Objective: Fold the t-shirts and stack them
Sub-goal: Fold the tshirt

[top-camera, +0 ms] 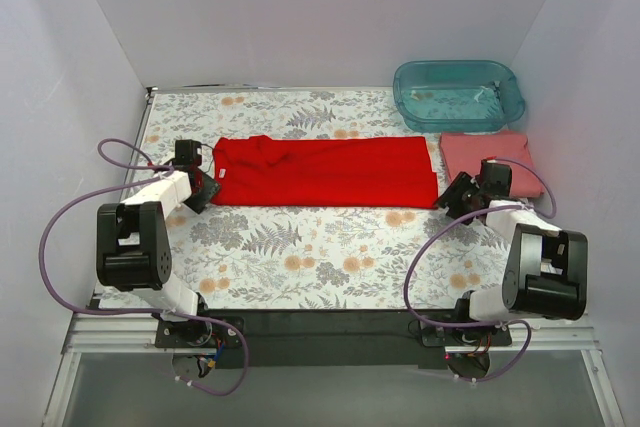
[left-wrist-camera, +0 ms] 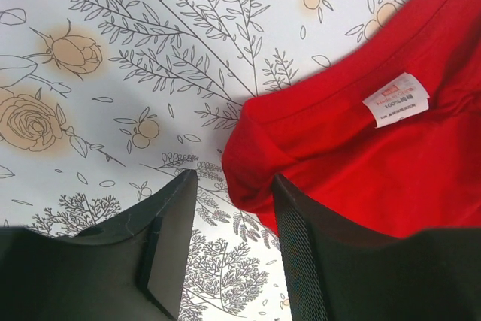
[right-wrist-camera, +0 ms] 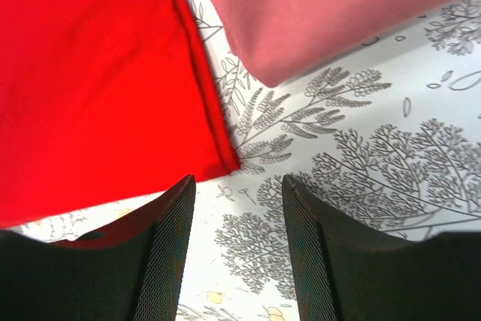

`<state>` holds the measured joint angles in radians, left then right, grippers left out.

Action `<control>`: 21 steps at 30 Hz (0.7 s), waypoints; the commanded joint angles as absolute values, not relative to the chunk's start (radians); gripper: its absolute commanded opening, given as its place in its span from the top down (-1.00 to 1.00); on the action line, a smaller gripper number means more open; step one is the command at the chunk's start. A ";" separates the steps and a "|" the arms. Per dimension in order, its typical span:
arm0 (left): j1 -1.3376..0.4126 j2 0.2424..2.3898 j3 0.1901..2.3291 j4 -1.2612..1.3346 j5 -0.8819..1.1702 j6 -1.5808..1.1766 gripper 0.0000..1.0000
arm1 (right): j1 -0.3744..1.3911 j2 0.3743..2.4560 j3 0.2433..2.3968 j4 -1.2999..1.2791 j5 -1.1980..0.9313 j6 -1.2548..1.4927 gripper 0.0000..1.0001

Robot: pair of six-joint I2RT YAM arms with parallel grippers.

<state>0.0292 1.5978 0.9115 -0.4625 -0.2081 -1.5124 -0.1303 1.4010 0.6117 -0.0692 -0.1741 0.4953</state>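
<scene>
Red t-shirt point(top-camera: 325, 169) lies between left hand point(top-camera: 210, 191) and right hand point(top-camera: 452, 196), both spread, empty.

Lab test booth, white walls point(top-camera: 320, 7), floral tablecloth point(top-camera: 300, 257)

- The left arm point(top-camera: 135, 247) and right arm point(top-camera: 540, 272) are showing white links and black motor housings.
- Thin purple cables point(top-camera: 406, 287) are looping off both.
- The jaws are showing black, mesh-textured faces.
</scene>
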 commanded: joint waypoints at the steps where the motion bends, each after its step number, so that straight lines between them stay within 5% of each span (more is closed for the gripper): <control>1: 0.038 1.591 0.920 -0.439 -0.216 -1.519 0.18 | -0.138 1.430 0.604 0.021 -0.230 0.558 -0.13; 14: 0.041 1.612 0.904 -0.433 -0.212 -1.506 0.34 | -0.137 1.525 0.561 0.107 -0.302 0.606 -0.08; 21: 0.055 1.617 0.919 -0.446 -0.219 -1.473 0.90 | -0.138 1.554 0.551 0.112 -0.282 0.600 0.16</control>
